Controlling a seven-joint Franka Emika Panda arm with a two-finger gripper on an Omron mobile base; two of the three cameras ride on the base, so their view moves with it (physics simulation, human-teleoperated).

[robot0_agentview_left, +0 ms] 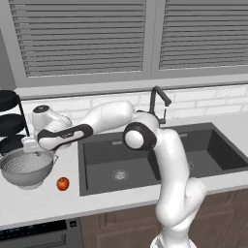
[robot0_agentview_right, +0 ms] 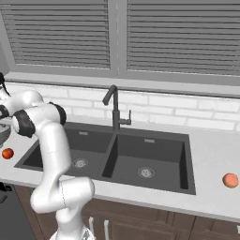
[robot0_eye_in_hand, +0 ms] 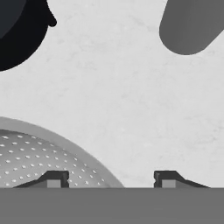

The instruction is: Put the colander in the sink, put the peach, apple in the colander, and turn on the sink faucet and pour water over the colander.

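From the left base view, we see the colander [robot0_agentview_left: 26, 167] on the counter [robot0_agentview_left: 121, 198] left of the sink [robot0_agentview_left: 160, 155], not yet moved, with the apple [robot0_agentview_left: 62, 183] just beside it on the near side. Our gripper [robot0_agentview_left: 30, 144] hangs at the colander's far rim, beside a rack of black round dishes [robot0_agentview_left: 9, 121]. If we lift with a poor hold on that thin rim, we judge the bowl could tip or slip and knock the apple away.

From the right base view, the peach [robot0_agentview_right: 230, 180] lies on the counter far to the right of the sink, well apart from everything else. The faucet [robot0_agentview_right: 114, 108] stands behind the divider between the two basins; a wide swing of the colander could strike it.

In the hand view, our fingertips [robot0_eye_in_hand: 54, 178] stand apart, one over the perforated bowl and one over bare counter, so the rim lies between them. They are parted and clasp nothing yet. A black dish [robot0_eye_in_hand: 19, 30] sits close enough to snag.
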